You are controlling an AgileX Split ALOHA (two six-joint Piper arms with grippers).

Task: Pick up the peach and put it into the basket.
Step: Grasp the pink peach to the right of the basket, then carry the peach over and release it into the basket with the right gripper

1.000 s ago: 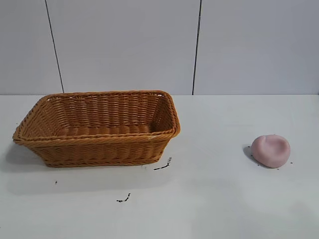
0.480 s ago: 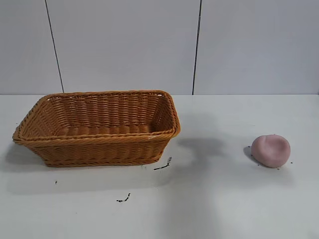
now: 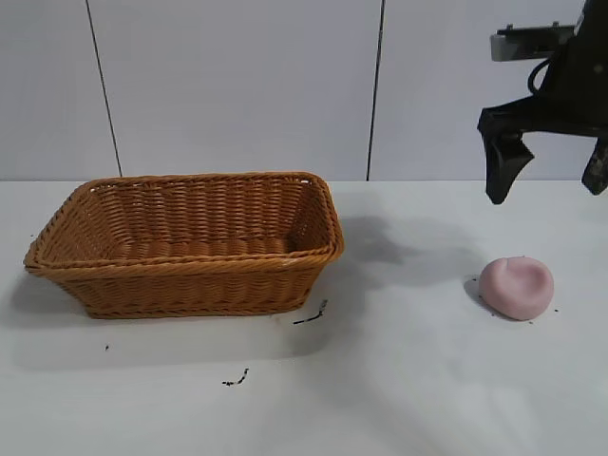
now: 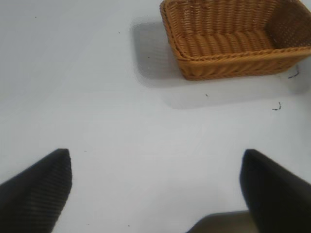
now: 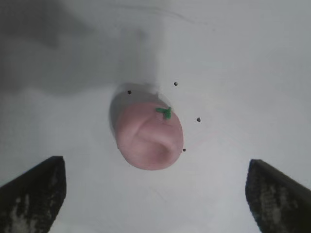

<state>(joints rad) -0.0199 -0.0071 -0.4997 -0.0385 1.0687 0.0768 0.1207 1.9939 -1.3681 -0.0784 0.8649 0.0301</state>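
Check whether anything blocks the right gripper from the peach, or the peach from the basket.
Nothing visible does. The right gripper hangs open above the peach with only air between, and bare table separates the peach from the basket.

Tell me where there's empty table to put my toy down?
The widest bare patch lies between the basket and the peach. The front strip of table is free too, apart from small dark specks. Avoid the spot near the peach: the right gripper hangs open above it.
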